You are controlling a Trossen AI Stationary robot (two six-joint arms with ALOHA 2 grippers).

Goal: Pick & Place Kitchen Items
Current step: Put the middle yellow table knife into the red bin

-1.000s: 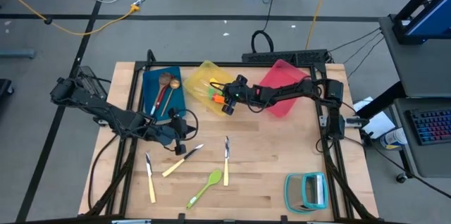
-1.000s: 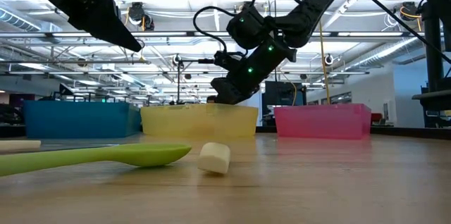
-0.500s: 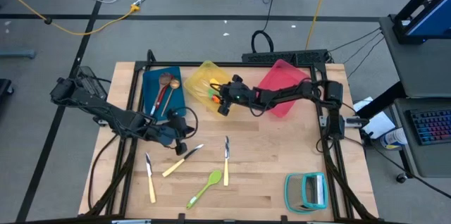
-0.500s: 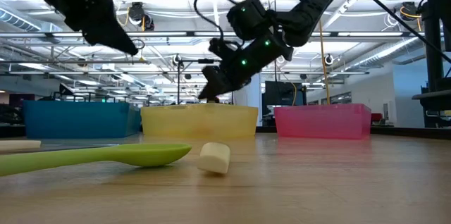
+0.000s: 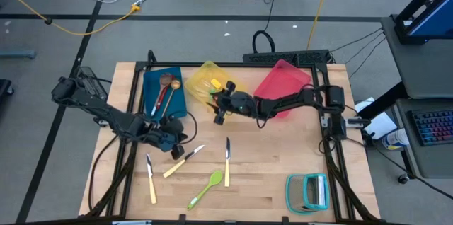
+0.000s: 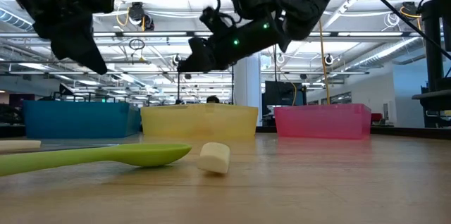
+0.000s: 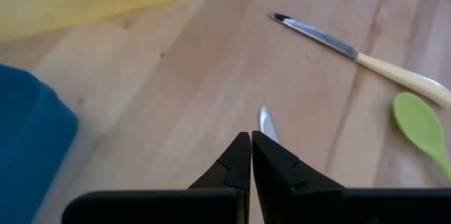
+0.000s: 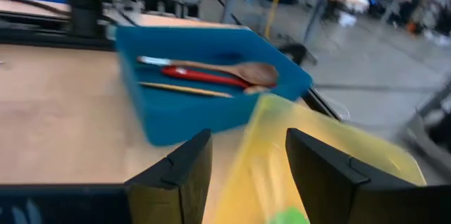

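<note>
Cream-handled cutlery lies flat on the wooden table: one knife (image 5: pixel 151 177) near the left, a second knife (image 5: pixel 182 160) and a third knife (image 5: pixel 227 160) mid-table. A lime-green spoon (image 5: pixel 207 188) lies nearer the front. My left gripper (image 5: pixel 180 142) is shut and hangs over the second knife; the blade tip (image 7: pixel 266 121) shows just past its fingers (image 7: pixel 239 160). My right gripper (image 5: pixel 219 115) is open and nearly level, high over the yellow bin's (image 5: pixel 211 83) near rim. It has nothing between its fingers (image 8: pixel 176 175).
A blue bin (image 5: pixel 152 97) at the far left holds a wooden spoon (image 8: pixel 254 72) and a red one. Small orange and green pieces lie in the yellow bin. A pink bin (image 5: pixel 282 83) stands tilted at the far right. A teal-framed rack (image 5: pixel 308 191) sits at the near right corner.
My right gripper has risen from the yellow bin and tipped up to nearly level, drifting toward the table's left and near edges. My left gripper has rolled about its wrist and sunk slightly toward the left, staying shut. The cutlery has not moved.
</note>
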